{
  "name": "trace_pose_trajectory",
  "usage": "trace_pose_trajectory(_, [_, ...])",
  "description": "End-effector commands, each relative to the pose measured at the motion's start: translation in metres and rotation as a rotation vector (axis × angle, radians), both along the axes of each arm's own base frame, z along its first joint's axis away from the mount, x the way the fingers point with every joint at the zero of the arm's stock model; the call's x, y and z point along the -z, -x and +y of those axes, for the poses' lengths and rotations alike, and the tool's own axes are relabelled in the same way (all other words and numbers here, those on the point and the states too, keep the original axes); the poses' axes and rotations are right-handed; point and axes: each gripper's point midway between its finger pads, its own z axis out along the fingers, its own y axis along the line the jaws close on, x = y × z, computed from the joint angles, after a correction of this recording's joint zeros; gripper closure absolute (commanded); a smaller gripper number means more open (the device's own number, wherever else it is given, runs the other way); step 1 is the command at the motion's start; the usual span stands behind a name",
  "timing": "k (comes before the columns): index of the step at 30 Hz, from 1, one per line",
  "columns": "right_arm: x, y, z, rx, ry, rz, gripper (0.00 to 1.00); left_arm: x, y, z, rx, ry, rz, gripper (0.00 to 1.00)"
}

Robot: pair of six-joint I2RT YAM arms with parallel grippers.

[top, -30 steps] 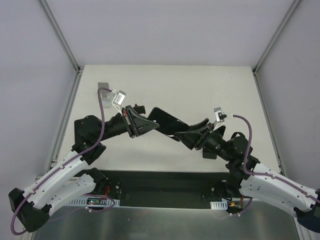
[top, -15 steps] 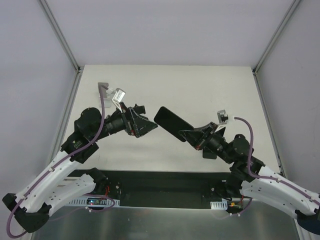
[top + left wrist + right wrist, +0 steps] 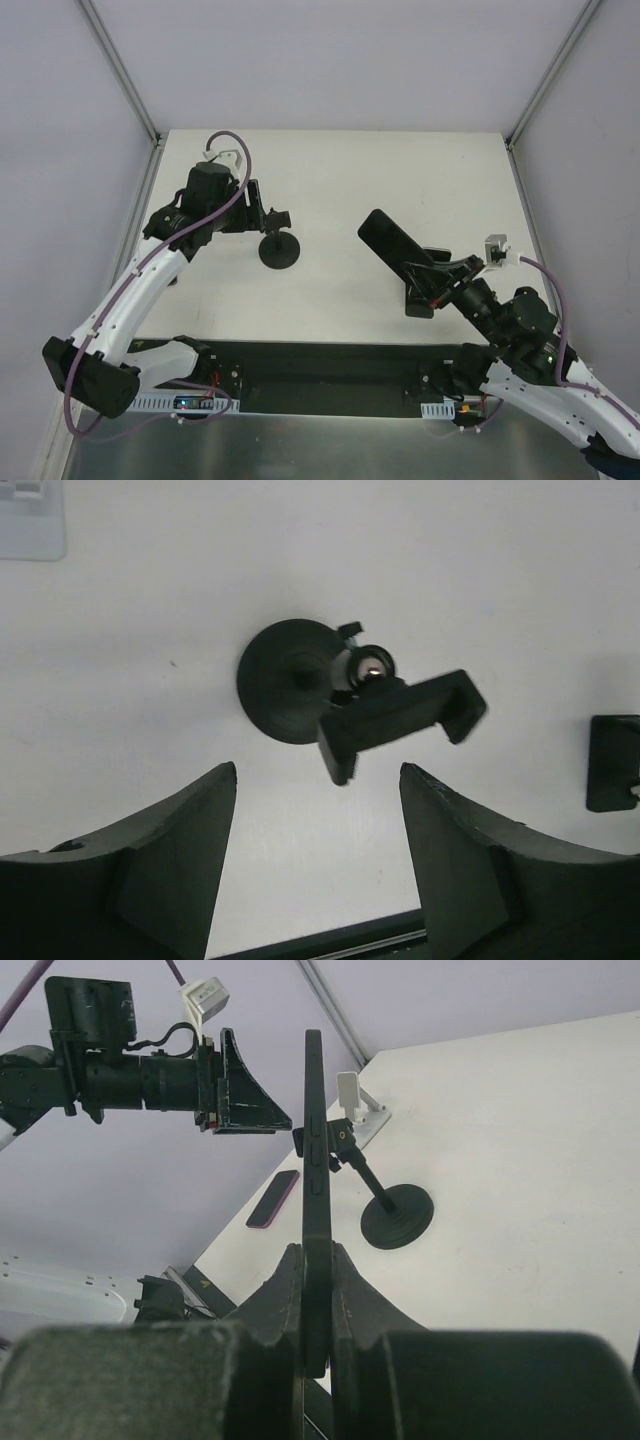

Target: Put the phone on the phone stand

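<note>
Grips the phone (image 3: 314,1130) by its lower end, leaving the upper length free to go into a holder. Carries it edge-on and clear of the table (image 3: 400,170), well to the right of the phone stand (image 3: 279,250) and not touching it. Clamps the right gripper (image 3: 317,1280) shut on both flat faces of the phone, one finger on each side. Points the free end up and leftward toward the stand, which reads as lining it up for the approach.

Leaves the stand upright on its round base (image 3: 285,680), on the left half of the table, with the small clamp (image 3: 400,715) on top tilted and empty. Cannot tell from here whether that clamp gapes wide enough to take the phone.

Holds the left gripper (image 3: 318,820) just left of the stand's top, slanting toward it, fingers spread wide with nothing between them, by the look of it giving the stand room rather than holding it.

Stretches the left arm far forward along the left edge, elbow bent, wrist turned inward and down. Reaches the right arm up and left from its base, forearm low, wrist raised behind the phone.
</note>
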Motion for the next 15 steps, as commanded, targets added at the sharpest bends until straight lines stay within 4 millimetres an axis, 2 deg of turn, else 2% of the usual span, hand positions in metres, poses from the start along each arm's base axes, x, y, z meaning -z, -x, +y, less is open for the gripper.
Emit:
trace_pose_trajectory(1, [-0.020, 0.002, -0.012, 0.029, -0.044, -0.056, 0.99, 0.011, -0.009, 0.006, 0.078, -0.015, 0.057, 0.37])
trace_pose_trajectory(3, [-0.019, 0.002, -0.011, 0.022, -0.042, -0.054, 0.99, 0.022, -0.012, 0.006, 0.081, 0.010, 0.086, 0.41])
trace_pose_trajectory(6, [-0.020, 0.003, -0.008, 0.008, -0.038, -0.051, 0.99, 0.026, -0.017, -0.004, 0.122, 0.049, 0.056, 0.49])
trace_pose_trajectory(13, [-0.020, 0.003, 0.000, -0.012, -0.027, -0.048, 0.99, 0.037, -0.016, -0.013, 0.153, 0.086, 0.095, 0.51])
trace_pose_trajectory(15, [-0.020, 0.002, 0.001, -0.011, -0.025, -0.048, 0.99, 0.042, -0.017, -0.015, 0.165, 0.089, 0.101, 0.55])
